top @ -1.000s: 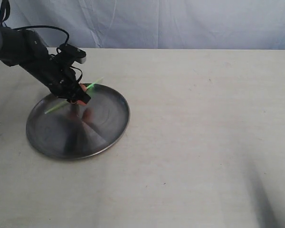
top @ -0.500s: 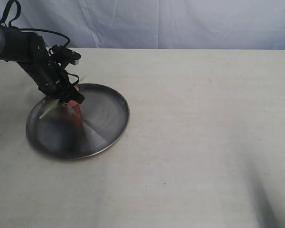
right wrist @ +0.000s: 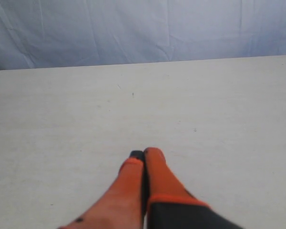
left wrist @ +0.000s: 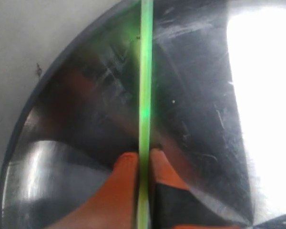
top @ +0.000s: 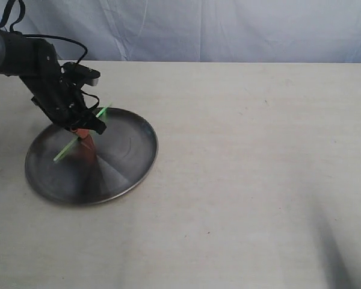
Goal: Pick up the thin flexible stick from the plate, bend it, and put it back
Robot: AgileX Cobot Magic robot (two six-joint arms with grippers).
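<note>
The round steel plate (top: 123, 165) lies on the left of the beige table. Over its far-left part my left gripper (top: 84, 136) is shut on the thin glowing green stick (top: 64, 152), gripping it near its middle. The stick runs straight and slanted, both ends sticking out past the gripper. In the left wrist view the stick (left wrist: 145, 90) passes between the orange fingers (left wrist: 125, 172) above the shiny plate (left wrist: 200, 114). My right gripper (right wrist: 144, 154) is shut on nothing above bare table, and it does not show in the exterior view.
A pale blue cloth (top: 228, 27) hangs behind the table's far edge. Beige tabletop (top: 259, 150) stretches to the right of the plate. A dark blurred shadow (top: 340, 259) lies at the lower right of the exterior view.
The left gripper has shifted a little left with the stick in it. The stick now slants more steeply. The plate has slid slightly to the left.
</note>
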